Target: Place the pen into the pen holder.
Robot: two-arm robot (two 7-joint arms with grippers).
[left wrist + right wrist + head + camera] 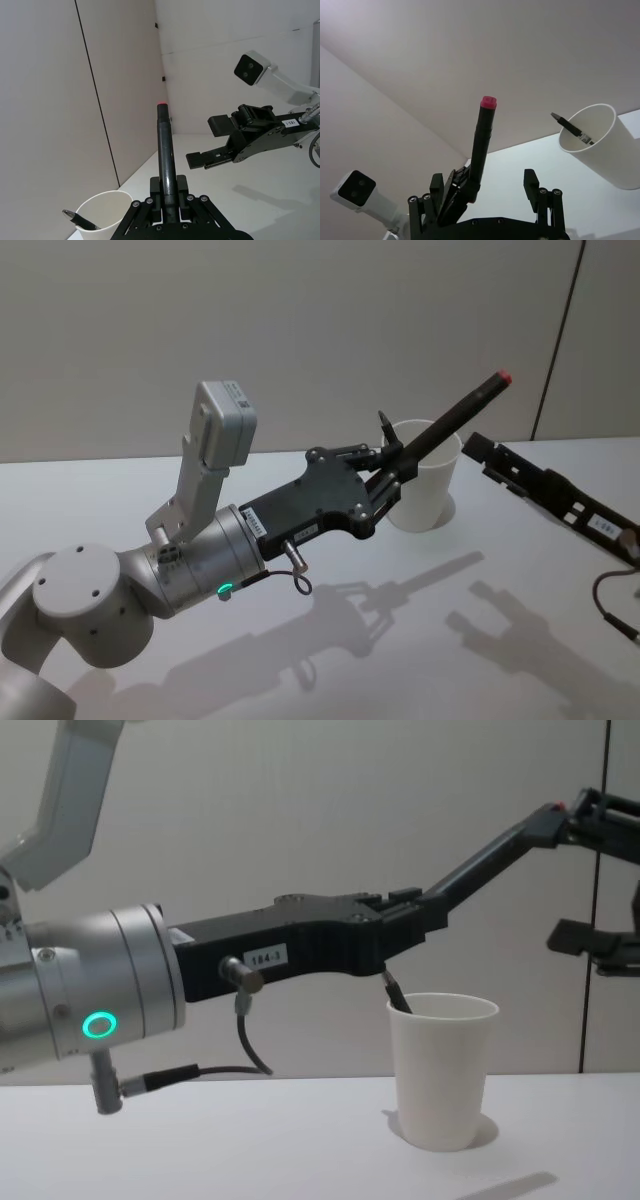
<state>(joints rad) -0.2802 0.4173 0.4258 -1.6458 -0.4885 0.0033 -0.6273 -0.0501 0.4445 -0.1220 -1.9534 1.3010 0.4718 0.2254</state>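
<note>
While left end effector (392, 472) clamps pen (455, 418) low on barrel, red cap slanting up past cup (430, 498) rim, pen not yet inside; slant prevents lowering. Right end effector (209, 141) fingers apart, coming in toward red cap.

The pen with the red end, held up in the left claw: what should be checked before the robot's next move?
1. Grip: the left gripper is shut on the pen: ok.
2. The pen holder stands upright on the table: ok.
3. Room inside: another pen leans in it, but space remains: ok.
4. Held pen aimed down into the opening: not ok, its red end slants upward above the holder.
5. The right gripper is free to take the pen's red end: ok, open and coming in.
</note>
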